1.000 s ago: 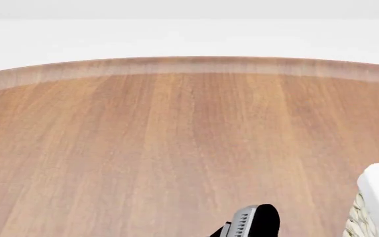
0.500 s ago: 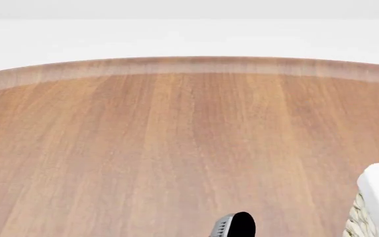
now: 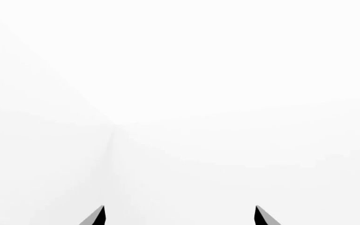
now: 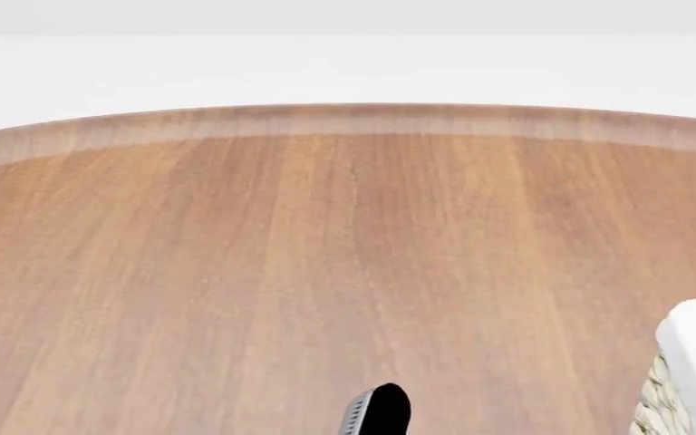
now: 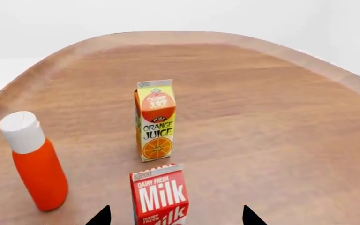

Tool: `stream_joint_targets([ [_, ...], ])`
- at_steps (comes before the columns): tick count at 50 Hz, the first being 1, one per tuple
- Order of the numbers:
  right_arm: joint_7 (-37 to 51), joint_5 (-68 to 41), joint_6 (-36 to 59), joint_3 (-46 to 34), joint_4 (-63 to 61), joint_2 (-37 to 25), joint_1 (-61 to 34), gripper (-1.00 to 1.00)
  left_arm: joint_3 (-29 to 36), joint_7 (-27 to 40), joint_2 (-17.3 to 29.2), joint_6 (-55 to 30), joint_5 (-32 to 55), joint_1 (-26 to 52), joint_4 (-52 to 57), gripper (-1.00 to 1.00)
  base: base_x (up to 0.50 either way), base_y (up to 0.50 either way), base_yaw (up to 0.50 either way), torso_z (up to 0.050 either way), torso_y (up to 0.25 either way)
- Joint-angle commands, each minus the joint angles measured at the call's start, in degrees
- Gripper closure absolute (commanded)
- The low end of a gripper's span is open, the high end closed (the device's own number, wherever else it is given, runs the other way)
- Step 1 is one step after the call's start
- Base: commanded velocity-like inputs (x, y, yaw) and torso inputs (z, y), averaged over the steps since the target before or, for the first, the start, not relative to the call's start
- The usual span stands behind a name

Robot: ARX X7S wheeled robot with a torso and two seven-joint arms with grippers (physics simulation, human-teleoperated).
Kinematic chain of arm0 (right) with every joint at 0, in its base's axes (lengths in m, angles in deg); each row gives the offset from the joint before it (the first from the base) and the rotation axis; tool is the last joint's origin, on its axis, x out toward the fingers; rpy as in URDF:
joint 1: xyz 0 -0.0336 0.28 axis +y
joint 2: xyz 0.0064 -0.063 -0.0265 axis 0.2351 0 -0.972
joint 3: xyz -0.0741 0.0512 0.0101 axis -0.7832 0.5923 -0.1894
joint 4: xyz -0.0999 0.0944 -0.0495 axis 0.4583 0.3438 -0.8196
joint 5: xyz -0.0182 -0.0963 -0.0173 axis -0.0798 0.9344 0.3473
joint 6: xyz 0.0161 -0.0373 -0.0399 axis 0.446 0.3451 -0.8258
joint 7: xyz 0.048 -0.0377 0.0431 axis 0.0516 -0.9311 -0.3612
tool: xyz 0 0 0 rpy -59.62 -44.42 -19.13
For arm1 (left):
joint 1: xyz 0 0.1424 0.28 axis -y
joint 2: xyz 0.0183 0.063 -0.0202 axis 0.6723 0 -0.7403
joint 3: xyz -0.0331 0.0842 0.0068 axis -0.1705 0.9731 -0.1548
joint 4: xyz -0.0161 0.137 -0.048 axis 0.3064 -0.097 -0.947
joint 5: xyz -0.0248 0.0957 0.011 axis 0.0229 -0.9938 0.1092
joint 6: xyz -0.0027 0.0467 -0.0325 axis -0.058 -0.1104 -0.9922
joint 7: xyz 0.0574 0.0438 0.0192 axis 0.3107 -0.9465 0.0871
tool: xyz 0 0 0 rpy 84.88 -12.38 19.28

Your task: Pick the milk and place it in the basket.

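The right gripper [image 5: 175,220] is lined up on the milk [image 5: 160,193], with its jaws spread apart and empty; only the two dark fingertips show, one on each side of the carton. The milk stands upright on the counter [image 5: 273,140], nearest of the three groceries to the right wrist camera. Whether the tips already flank the carton or sit just short of it cannot be told.

Beyond the milk, close behind it, stands the orange juice carton [image 5: 155,120], also upright. To one side, nearer the counter's curved edge, stands an orange bottle [image 5: 35,161] with a white cap.

In the head view, a dark part of one arm [image 4: 379,412] shows at the near edge of the counter. The basket [image 4: 694,367] shows only as a corner at the counter's right side. None of the groceries shows in this view.

The left gripper [image 3: 178,216] points at blank white space, jaws apart and holding nothing.

Likely faults from this position:
- Advancing too far may push the milk into the orange juice carton and topple both.
- Closing off-centre may twist the milk or tip it over.
- A high grip on the sloped gable may slip.
- Carrying toward the basket relies on a head view that shows little of it; a misjudged release may strike the rim.
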Motion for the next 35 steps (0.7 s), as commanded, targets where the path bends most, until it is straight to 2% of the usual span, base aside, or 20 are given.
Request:
stream_joint_targets([
  [1, -2.3, 3.4, -0.1, -0.8, 3.7, 4.4, -0.6, -1.0, -0.3, -0.9, -0.8, 0.9, -1.1, 0.6, -0.3, -1.0, 0.0, 0.0, 0.0, 0.0, 0.0],
  [17, -3.9, 5.5, 0.2, -3.5, 7.5, 8.8, -2.3, -1.0, -0.9, -1.2, -1.1, 0.9, -1.0, 0.2, -0.5, -1.0, 0.0, 0.0, 0.0, 0.0, 0.0],
  [35, -3.8, 6.8, 0.0, -4.4, 7.6, 8.8, -2.3, -1.0, -1.3, -1.4, -1.3, 0.8, -0.9, 0.0, -0.6, -1.0, 0.0, 0.0, 0.0, 0.0, 0.0],
])
